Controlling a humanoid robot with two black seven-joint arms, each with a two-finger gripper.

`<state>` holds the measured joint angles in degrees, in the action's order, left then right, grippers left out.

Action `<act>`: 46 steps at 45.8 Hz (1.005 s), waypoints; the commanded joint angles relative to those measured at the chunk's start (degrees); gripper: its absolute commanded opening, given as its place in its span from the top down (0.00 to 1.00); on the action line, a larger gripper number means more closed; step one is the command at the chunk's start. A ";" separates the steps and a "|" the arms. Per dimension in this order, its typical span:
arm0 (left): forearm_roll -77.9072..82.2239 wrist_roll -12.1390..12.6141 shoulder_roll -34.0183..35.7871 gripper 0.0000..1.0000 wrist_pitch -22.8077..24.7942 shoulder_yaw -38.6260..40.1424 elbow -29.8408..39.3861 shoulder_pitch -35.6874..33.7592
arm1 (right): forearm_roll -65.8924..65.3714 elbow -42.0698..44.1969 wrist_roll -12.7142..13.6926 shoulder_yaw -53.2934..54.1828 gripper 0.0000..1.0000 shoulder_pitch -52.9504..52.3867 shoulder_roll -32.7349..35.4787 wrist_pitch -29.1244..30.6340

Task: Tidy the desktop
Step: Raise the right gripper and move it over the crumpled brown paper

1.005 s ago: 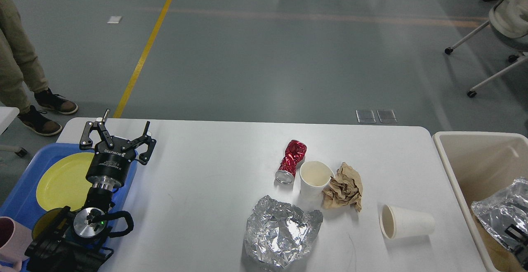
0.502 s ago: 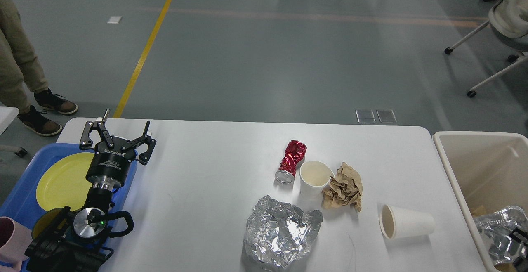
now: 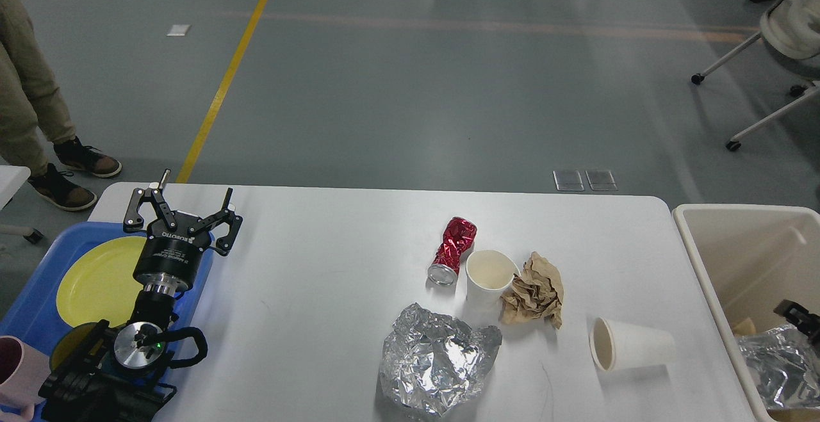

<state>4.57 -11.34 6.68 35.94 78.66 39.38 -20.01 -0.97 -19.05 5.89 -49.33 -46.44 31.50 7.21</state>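
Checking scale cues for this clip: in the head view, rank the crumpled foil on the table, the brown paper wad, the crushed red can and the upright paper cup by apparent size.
1. Crumpled foil, clearly largest, though nearest the camera.
2. Brown paper wad and upright paper cup: too alike to rank.
3. Crushed red can, smallest.

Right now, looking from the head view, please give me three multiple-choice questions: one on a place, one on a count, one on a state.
1. Where is the crushed red can?
A. In the beige bin
B. On the desktop, left of the upright paper cup
C. On the yellow plate

2. How many white paper cups are on the desktop?
A. One
B. Two
C. Four

3. How is the left end effector?
A. Open, holding nothing
B. Shut on a cup
C. Shut on foil

Answers: 1 B, it lies beside the upright paper cup. 2 B, one upright, one tipped paper cup. 3 A, its fingers are spread and empty.
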 commanded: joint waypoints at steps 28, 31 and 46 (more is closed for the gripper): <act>0.09 0.00 0.00 0.04 0.01 0.00 0.00 -0.03 | -1.66 -53.54 0.44 -28.88 0.00 -73.52 -8.28 40.42; 0.09 0.00 0.00 0.04 0.00 0.00 0.00 0.06 | -1.49 -58.28 0.79 -29.24 0.00 -78.62 -10.23 40.78; 0.00 0.00 0.00 0.04 -0.08 0.00 0.00 0.06 | 5.63 -80.95 0.97 -27.49 0.00 -100.95 -12.60 39.37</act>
<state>4.60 -11.34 6.68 35.86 78.66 39.37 -19.95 2.00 -94.75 6.94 -77.69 -141.27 19.89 46.85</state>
